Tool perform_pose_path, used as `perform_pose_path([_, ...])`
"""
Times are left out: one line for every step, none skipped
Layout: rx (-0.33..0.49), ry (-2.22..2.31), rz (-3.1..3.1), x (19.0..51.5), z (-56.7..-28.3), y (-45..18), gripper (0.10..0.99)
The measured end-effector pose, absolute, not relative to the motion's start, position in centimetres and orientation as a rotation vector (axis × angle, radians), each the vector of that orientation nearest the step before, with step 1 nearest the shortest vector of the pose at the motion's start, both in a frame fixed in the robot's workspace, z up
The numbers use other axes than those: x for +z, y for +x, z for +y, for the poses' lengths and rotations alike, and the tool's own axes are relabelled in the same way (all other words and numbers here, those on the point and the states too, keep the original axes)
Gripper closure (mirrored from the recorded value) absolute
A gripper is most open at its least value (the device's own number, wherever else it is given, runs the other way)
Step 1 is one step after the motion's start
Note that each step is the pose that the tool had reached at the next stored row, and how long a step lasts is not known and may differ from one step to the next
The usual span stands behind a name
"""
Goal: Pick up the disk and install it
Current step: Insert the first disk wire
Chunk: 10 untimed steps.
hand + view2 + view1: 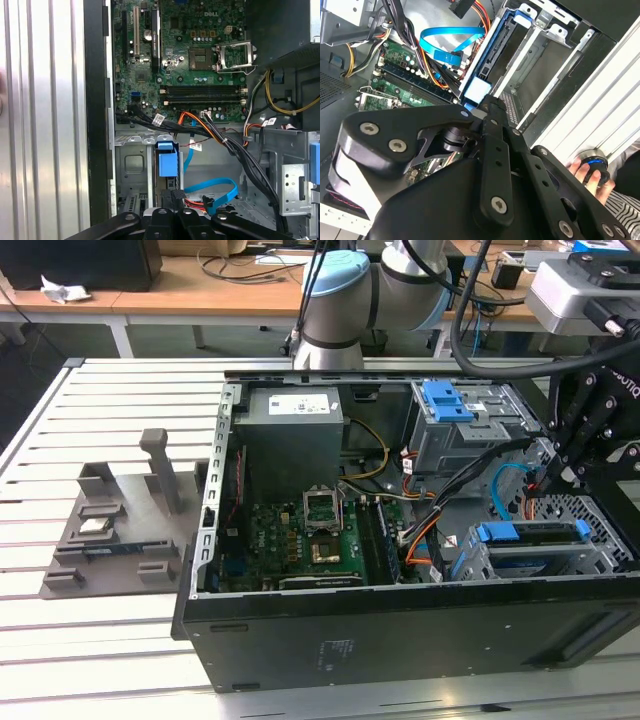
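The arm [375, 290] has silver-grey tube sections with pale blue joint caps and black cables looped beside it; the gripper [490, 150] is matt black, built of jointed links fastened by silver screws

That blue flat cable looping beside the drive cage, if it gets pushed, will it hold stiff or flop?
Probably floppy: the blue flat cable already curls in a loose loop, so it should bend aside rather than resist. It is likely light, being a thin ribbon. It might spring back or snag, since it lies close to the orange and black wires.
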<state>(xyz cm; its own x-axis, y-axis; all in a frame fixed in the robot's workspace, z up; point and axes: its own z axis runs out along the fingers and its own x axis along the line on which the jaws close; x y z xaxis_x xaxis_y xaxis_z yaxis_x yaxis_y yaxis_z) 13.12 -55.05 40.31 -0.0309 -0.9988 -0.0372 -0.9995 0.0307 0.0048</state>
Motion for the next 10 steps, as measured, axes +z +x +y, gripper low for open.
perform_pose_path([0.046, -2.171, 2.238, 40.31, -55.05, 13.12, 0.914])
perform_pose_path([0.046, -2.171, 2.238, 40.31, -55.05, 13.12, 0.851])
perform_pose_path([0.046, -2.171, 2.238, 40.31, -55.05, 13.12, 0.851])
perform_pose_path([0.046, -2.170, 2.238, 40.31, -55.05, 13.12, 0.792])
perform_pose_path([0.046, -2.171, 2.238, 40.31, -55.05, 13.12, 0.792])
perform_pose_path([0.046, -2.170, 2.238, 40.31, -55.05, 13.12, 0.792])
perform_pose_path([0.046, -2.170, 2.238, 40.30, -55.05, 13.12, 0.725])
perform_pose_path([0.046, -2.170, 2.238, 40.30, -55.03, 13.18, 0.725])
perform_pose_path([0.046, -2.170, 2.238, 40.28, -54.89, 13.48, 0.725])
perform_pose_path([0.046, -2.170, 2.238, 40.30, -54.80, 13.72, 0.725])
